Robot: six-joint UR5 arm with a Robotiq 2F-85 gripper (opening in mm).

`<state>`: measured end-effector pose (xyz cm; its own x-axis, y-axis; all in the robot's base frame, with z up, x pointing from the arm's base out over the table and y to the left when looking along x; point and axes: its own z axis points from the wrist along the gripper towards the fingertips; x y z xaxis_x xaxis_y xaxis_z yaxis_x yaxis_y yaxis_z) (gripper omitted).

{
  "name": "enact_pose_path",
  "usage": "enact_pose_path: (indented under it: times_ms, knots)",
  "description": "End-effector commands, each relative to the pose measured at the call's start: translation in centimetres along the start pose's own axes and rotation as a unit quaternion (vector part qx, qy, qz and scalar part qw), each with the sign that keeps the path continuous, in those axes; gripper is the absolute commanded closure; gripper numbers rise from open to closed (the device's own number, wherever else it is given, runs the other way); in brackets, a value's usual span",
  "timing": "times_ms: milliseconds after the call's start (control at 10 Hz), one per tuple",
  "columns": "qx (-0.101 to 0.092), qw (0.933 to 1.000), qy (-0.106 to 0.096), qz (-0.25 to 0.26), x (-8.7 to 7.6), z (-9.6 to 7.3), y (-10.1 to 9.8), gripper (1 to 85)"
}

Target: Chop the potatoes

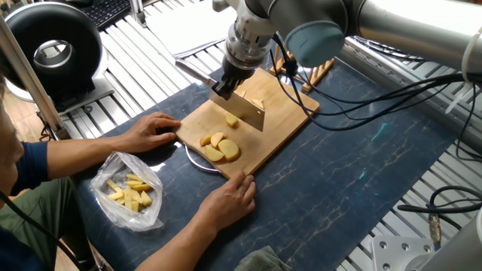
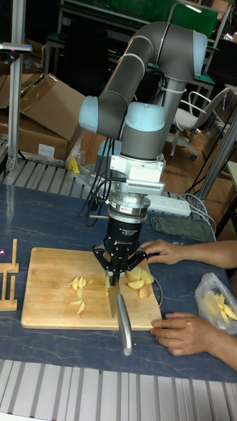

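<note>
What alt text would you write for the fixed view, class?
A robot arm's gripper holds a knife over a wooden cutting board, its blade beside a small potato piece. A person's two hands steady the board near more potato slices.

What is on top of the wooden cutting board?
Pale potato pieces lie on the cutting board, and the knife held by the gripper stands over them. The blade may hide more pieces.
</note>
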<state>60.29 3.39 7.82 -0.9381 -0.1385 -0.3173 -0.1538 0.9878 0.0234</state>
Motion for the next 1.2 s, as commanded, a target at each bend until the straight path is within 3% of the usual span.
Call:
enact_pose_path:
  times_ms: [0,600,700,1000,1100]
  knots:
    - [-0.003,1.0,-0.005,0.004,0.0,0.2,-0.1,84.7]
    - [0.004,0.9996,-0.027,0.0,-0.2,2.0,-0.6,84.7]
    - [0.004,0.9997,-0.023,-0.002,-0.1,1.5,-0.6,84.7]
    - [-0.014,0.9995,0.025,-0.012,1.2,-3.8,-0.5,84.7]
    - [-0.021,0.9995,0.023,-0.008,0.9,-3.9,-0.2,84.7]
